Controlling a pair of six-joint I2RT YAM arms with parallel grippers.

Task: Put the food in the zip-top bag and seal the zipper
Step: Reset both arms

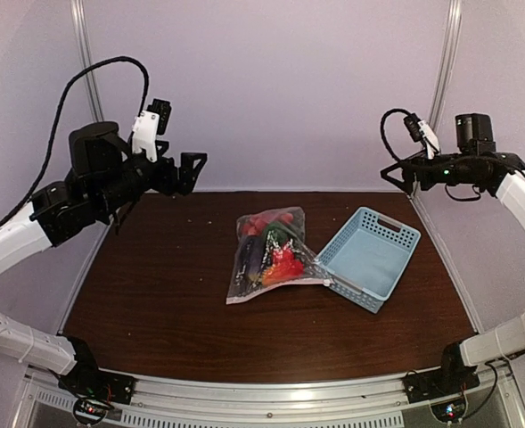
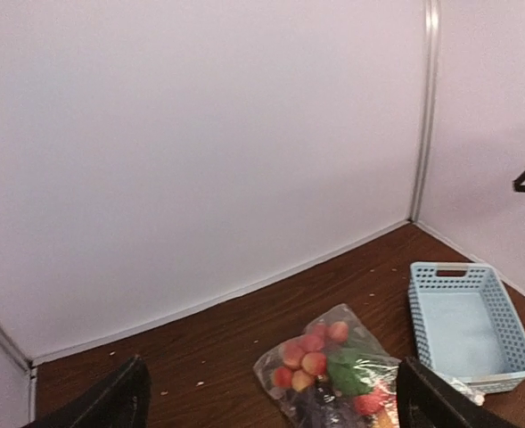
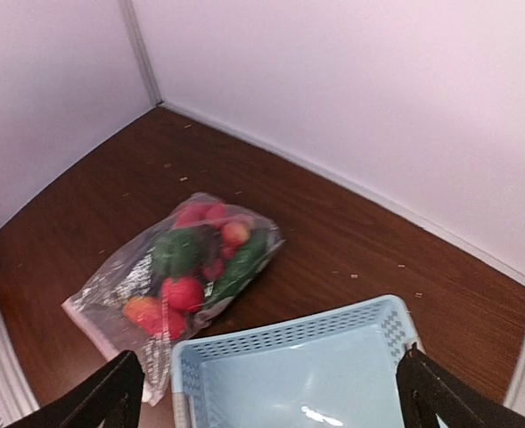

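The clear zip-top bag (image 1: 270, 257) lies flat mid-table with the food inside: red fruits (image 1: 262, 222), dark eggplant (image 1: 249, 259), an orange-red piece (image 1: 285, 265). The right wrist view shows the bag (image 3: 110, 276) holding a green lump (image 3: 177, 252), tomato (image 3: 184, 292) and cucumber (image 3: 240, 265). The whitish zipper (image 1: 275, 292) runs along the bag's near edge; I cannot tell if it is pressed shut. My left gripper (image 1: 189, 174) is open and empty, high at the back left. My right gripper (image 1: 401, 176) is open and empty, high at the back right.
An empty light-blue slotted basket (image 1: 370, 258) sits just right of the bag, touching its near right corner. It also shows in the left wrist view (image 2: 463, 325) and the right wrist view (image 3: 333, 374). White walls close the back and sides.
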